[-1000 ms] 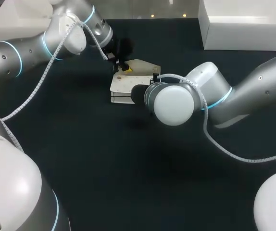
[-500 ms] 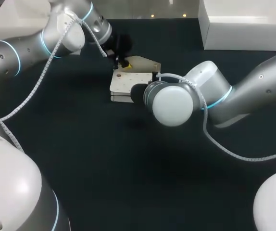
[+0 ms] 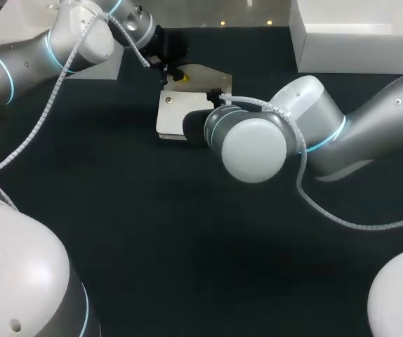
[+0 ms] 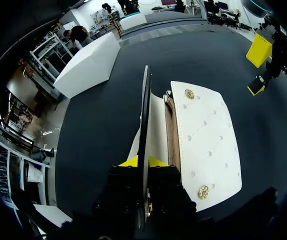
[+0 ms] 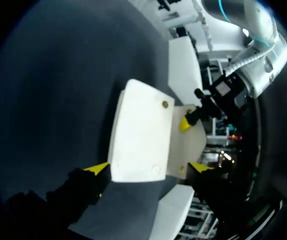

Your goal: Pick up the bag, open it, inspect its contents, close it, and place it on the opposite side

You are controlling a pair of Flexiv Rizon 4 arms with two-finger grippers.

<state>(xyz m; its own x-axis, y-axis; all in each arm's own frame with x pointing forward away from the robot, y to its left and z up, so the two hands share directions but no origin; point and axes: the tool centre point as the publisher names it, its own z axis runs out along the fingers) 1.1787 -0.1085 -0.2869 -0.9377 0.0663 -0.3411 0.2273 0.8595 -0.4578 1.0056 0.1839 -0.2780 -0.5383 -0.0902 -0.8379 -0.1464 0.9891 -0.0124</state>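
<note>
A white bag [image 3: 175,116] with brass snaps lies on the dark table, its flap [image 3: 200,76] raised. My left gripper [image 3: 174,74] is shut on the flap's edge; in the left wrist view the flap [image 4: 145,115] stands edge-on between the yellow tips of the left gripper [image 4: 142,162], with the bag body [image 4: 207,140] beside it. My right gripper [image 5: 149,168] is open, its yellow fingertips [image 5: 99,169] wide apart on either side of the bag's near end [image 5: 139,137]. In the head view the right wrist [image 3: 254,144] hides its fingers.
A white box [image 3: 356,35] stands at the back right of the table and another white box [image 3: 19,28] at the back left, behind the left arm. Dark tabletop stretches out in front of the bag.
My right gripper has opened wide from shut and let go of the bag. The left arm has drawn the flap up and back, and the bag shifted slightly toward the back.
</note>
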